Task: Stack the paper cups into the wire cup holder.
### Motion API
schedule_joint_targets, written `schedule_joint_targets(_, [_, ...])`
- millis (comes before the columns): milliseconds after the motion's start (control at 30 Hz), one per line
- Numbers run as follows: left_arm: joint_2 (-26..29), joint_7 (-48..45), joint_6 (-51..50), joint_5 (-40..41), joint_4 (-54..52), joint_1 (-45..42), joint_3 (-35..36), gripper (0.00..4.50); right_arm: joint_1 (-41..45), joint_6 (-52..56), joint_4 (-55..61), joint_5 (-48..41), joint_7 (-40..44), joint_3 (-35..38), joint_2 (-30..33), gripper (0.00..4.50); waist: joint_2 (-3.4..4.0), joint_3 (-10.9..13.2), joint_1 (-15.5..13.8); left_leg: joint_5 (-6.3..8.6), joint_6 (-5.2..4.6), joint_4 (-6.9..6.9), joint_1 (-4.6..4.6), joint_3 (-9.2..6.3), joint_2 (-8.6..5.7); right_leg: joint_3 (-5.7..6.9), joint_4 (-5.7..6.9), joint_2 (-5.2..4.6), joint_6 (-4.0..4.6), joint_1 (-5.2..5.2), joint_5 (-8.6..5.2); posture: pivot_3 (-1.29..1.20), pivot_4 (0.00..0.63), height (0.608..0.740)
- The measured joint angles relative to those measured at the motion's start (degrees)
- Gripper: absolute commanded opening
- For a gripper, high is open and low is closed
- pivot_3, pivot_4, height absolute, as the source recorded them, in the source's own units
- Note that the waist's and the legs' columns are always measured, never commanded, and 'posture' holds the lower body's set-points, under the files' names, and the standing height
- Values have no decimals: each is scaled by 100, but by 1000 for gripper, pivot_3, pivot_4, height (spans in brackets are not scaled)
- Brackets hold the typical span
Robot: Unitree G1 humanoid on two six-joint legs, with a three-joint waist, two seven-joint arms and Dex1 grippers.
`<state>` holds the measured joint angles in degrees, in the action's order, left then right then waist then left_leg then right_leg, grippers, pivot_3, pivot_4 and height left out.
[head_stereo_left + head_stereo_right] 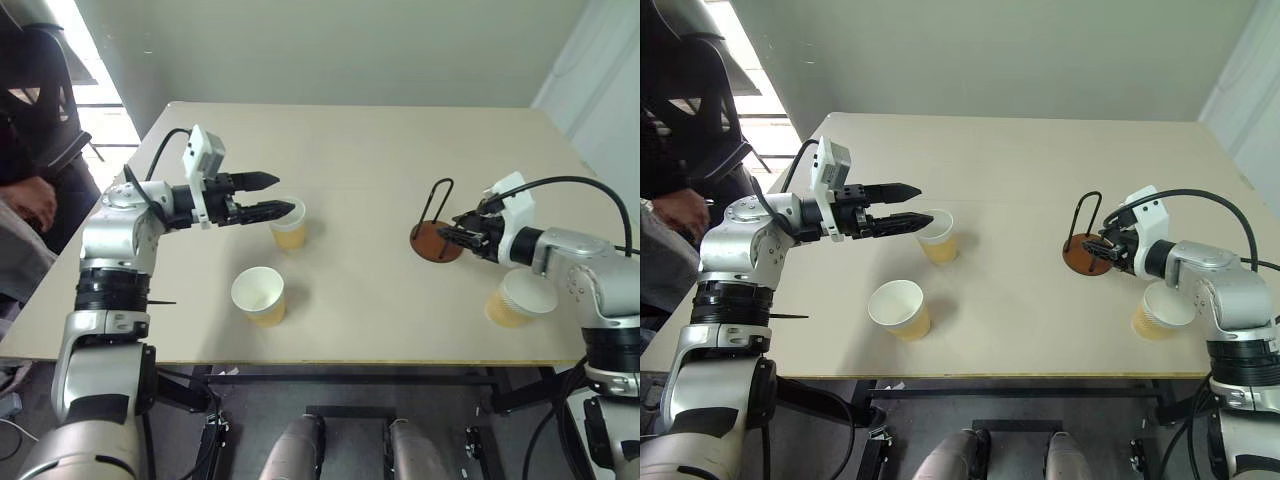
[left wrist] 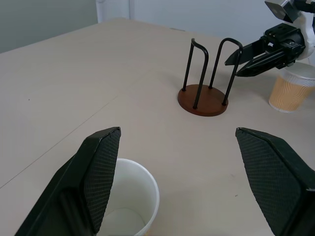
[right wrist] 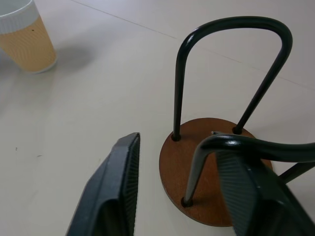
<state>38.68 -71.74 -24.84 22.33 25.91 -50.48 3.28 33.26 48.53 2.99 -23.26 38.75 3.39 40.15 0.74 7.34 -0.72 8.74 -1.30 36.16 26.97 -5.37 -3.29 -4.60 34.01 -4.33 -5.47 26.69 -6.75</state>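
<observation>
head view: black two-fingered left gripper gapes wide at the tan paper cup, holding nothing; a careless close could tip it. right wrist view: right gripper half-open astride one wire loop of the brown-based holder, cup at ten o'clock; closing may drag the holder.

2 paper cups lie left of the wire cup holder.

No text, label, brand, number or sign can be read on anything in these pictures.
</observation>
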Motion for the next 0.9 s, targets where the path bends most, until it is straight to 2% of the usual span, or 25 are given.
schedule_joint_targets(67, [0,8,0,0,0,0,0,4023,0,2,-2,29,-21,-1,-7,569,0,0,1,0,0,0,0,0,0,0,1,0,1,1,0,0,150,740])
schedule_joint_targets(133, [0,11,0,0,0,0,0,4023,0,3,-8,59,-37,-1,-6,55,0,0,1,1,2,0,0,0,0,0,1,0,2,0,1,0,150,740])
schedule_joint_targets(333, [0,10,1,-5,9,-1,-1,4023,117,62,-37,95,247,-106,301,55,0,0,-2,7,11,0,1,0,0,0,0,0,3,1,2,0,150,740])
schedule_joint_targets(500, [0,-29,1,-8,31,-2,-3,4023,126,-8,49,40,899,-267,609,55,0,0,3,31,51,-1,2,0,0,1,0,1,3,3,0,0,150,740])
schedule_joint_targets(800, [12,-75,0,-25,106,-53,-41,4023,120,-37,1016,-403,1891,-466,846,55,0,0,10,25,42,-1,3,0,0,2,0,3,3,3,-6,0,150,740])
schedule_joint_targets(900, [32,-90,0,-35,140,-87,-53,4023,24,-31,1398,-479,2061,-513,938,55,-1,0,4,-2,-3,-1,3,0,0,2,0,3,6,2,-9,0,150,740])
